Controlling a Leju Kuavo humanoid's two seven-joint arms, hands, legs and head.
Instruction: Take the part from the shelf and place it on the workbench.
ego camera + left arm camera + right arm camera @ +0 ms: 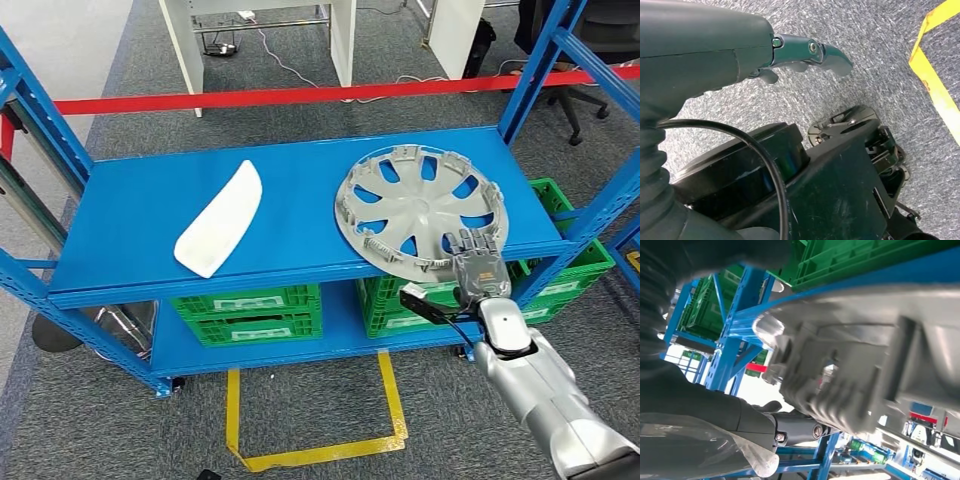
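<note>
A silver hubcap (415, 200) lies at the right of the blue shelf's top board (302, 190), its near rim hanging over the front edge. My right hand (475, 262) grips that near rim, with fingers laid on top of it. In the right wrist view the thumb (794, 427) sits under the hubcap's ribbed underside (866, 355). A white curved part (220, 218) lies at the left of the same board, untouched. My left hand (753, 45) hangs over grey carpet with its fingers stretched out and nothing in it.
Green crates (249, 312) stand on the lower board, with more (562, 260) at the right. Blue uprights (540, 70) frame the shelf's ends. A red barrier strip (302, 96) runs behind it. Yellow floor tape (317, 455) marks a box in front of the shelf.
</note>
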